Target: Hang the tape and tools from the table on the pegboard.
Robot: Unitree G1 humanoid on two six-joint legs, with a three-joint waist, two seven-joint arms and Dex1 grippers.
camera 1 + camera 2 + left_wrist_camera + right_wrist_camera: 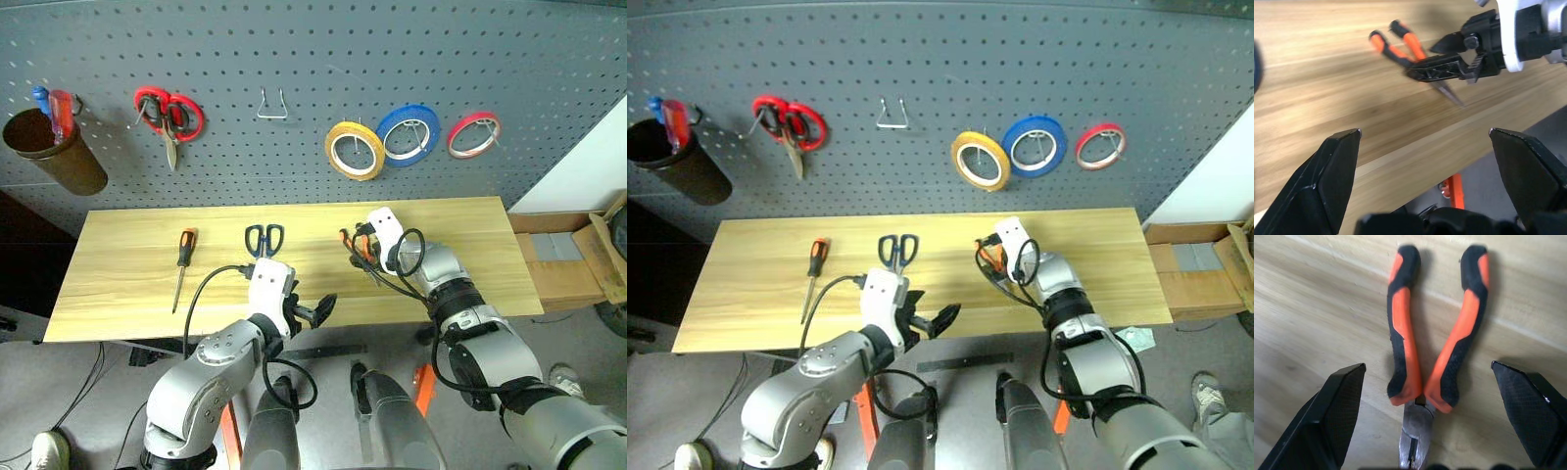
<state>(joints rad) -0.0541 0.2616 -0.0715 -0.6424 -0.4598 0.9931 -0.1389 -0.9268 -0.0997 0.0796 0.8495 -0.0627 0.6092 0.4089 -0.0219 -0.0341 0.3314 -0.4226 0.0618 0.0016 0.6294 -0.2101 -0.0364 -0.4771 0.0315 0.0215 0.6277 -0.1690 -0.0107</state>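
On the desk [118,284], the right end effector [1425,431] hangs wide open and empty astride the pliers [1437,347], apparently to grasp them; the left end effector [306,315] idles, open, empty.

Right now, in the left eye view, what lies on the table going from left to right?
Screwdriver → dark-blue-handled scissors → orange-and-black pliers, with the open right hand over them.
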